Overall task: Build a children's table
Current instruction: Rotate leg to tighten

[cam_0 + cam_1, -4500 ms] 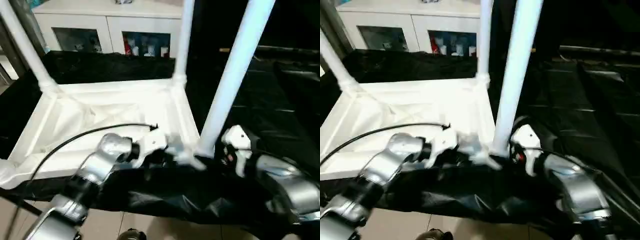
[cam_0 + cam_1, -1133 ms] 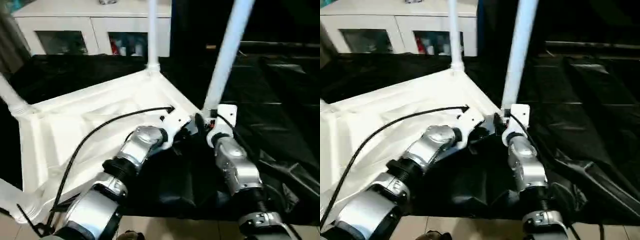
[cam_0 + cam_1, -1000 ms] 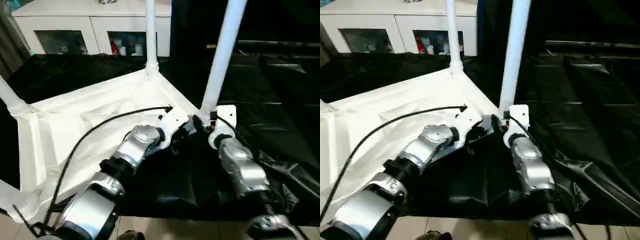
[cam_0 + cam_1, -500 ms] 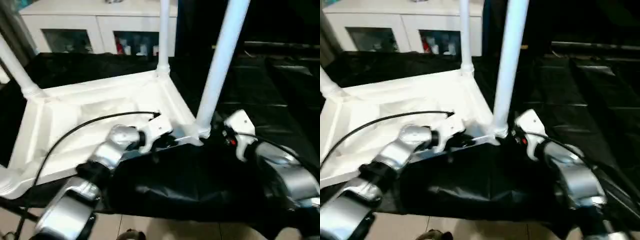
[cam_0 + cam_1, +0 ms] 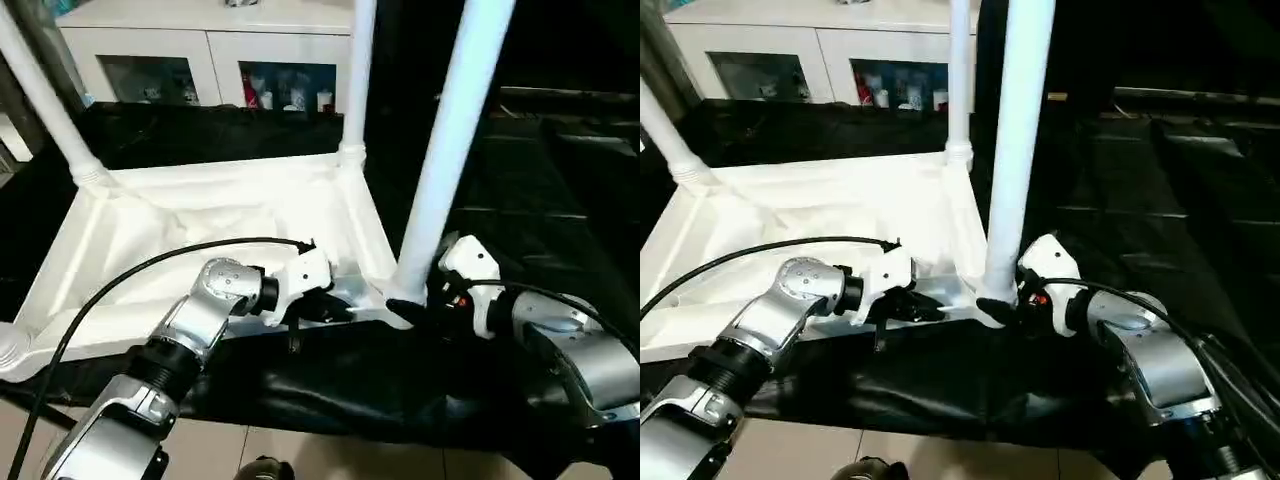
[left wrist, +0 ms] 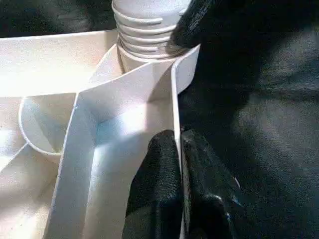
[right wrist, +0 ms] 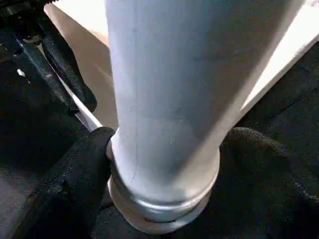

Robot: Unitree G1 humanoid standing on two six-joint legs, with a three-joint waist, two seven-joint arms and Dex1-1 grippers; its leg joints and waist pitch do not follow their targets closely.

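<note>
Change: since a second ago the children's table (image 5: 215, 235) has swung so its near rim runs almost square across the view; both arms have spread apart with it.
Left gripper (image 6: 178, 149): pinched shut on the table's thin near rim, one black finger (image 6: 158, 169) inside the wall, the other outside, just beside the corner socket.
Right gripper (image 5: 1002, 303): jaws wide, straddling the base of the nearest leg (image 5: 1017, 140); in the right wrist view its fingers (image 7: 70, 174) press both sides of the tube just above the collar.
Table position: upside down on the black sheet (image 5: 520, 190), ribbed underside up, the near corner between the two grippers.
Legs: white tubes stand upright; one (image 5: 352, 80) beyond the right gripper at the far corner, another (image 5: 45, 100) well beyond the left gripper, leaning slightly.
Thread: ridges of the gripped leg's screw end (image 6: 142, 30) show above the socket, not fully sunk.
Edges: the sheet's front edge lies just below both grippers, floor tiles (image 5: 300, 455) beyond it.
Open room: bare black sheet stretches outward from the right gripper.
Background: white cabinet (image 5: 200, 50) behind the table.
</note>
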